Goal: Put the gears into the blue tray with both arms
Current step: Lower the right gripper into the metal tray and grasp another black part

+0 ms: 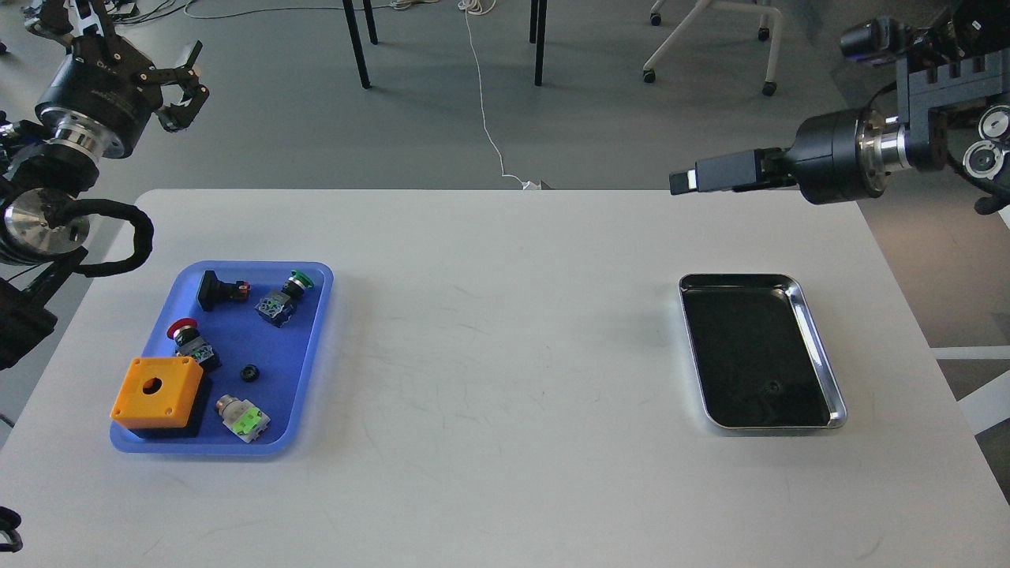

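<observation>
The blue tray (272, 339) lies at the left of the white table. One small black gear (250, 372) rests in it, near the middle. A second gear (774, 387) lies in the silver tray (821, 355) on the right, barely visible against the dark inside. My left gripper (188, 83) hangs high at the far left, beyond the table's back edge, with its fingers spread and nothing between them. My right gripper (688, 180) points left above the table's back right edge. It is seen side-on, so its fingers merge into one bar.
The blue tray also holds an orange box (158, 390) with a round hole, a red-capped switch (188, 338), a green-capped switch (284, 296) and two other switch parts. Table legs, a chair base and a white cable (485, 118) are on the floor behind.
</observation>
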Controlling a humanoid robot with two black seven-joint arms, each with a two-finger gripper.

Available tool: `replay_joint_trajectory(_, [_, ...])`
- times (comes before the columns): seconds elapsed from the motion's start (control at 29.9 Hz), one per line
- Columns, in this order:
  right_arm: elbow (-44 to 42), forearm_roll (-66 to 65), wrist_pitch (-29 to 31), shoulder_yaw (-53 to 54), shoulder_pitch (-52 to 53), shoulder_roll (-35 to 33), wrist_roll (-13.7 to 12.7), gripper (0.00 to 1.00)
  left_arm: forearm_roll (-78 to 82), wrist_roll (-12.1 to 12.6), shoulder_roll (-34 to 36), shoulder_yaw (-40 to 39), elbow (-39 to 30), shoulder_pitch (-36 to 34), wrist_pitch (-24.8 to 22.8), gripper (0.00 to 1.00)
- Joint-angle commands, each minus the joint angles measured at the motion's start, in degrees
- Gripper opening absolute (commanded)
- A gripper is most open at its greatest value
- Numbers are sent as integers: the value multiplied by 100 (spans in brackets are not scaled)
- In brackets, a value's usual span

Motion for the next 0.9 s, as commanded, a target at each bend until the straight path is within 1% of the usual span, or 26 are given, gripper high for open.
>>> replay_joint_trajectory(0.0, [154, -1227, 1, -520, 48, 163, 98, 98, 6, 7, -208, -159, 109, -25, 0, 98])
replay_joint_trajectory(0.07, [241, -1518, 1, -792, 48, 180, 150, 97, 6, 7, -208, -160, 109, -25, -35, 98])
replay_joint_trajectory(0.2, [330, -1642, 1, -1162, -31, 312, 177, 96, 6, 7, -208, -177, 180, -33, -61, 98])
replay_joint_trajectory(0.33, [14, -1713, 1, -1330, -426, 514, 177, 94, 6, 7, -217, -291, 180, -33, -61, 98])
replay_joint_trajectory(0.4, [-162, -1730, 1, -1347, -663, 602, 186, 89, 6, 7, -208, -300, 180, -33, -61, 98])
replay_joint_trajectory(0.47, [-320, -1739, 1, -1348, -848, 672, 177, 80, 15, 7, -191, -292, 180, -33, -61, 98])
replay_joint_trajectory(0.54, [-382, -1800, 1, -1356, -971, 751, 168, 74, 15, 7, -191, -274, 188, -7, -61, 98])
replay_joint_trajectory(0.87, [-725, -1915, 1, -1356, -1314, 857, 72, 71, 41, 7, -199, -256, 224, 46, -61, 98])
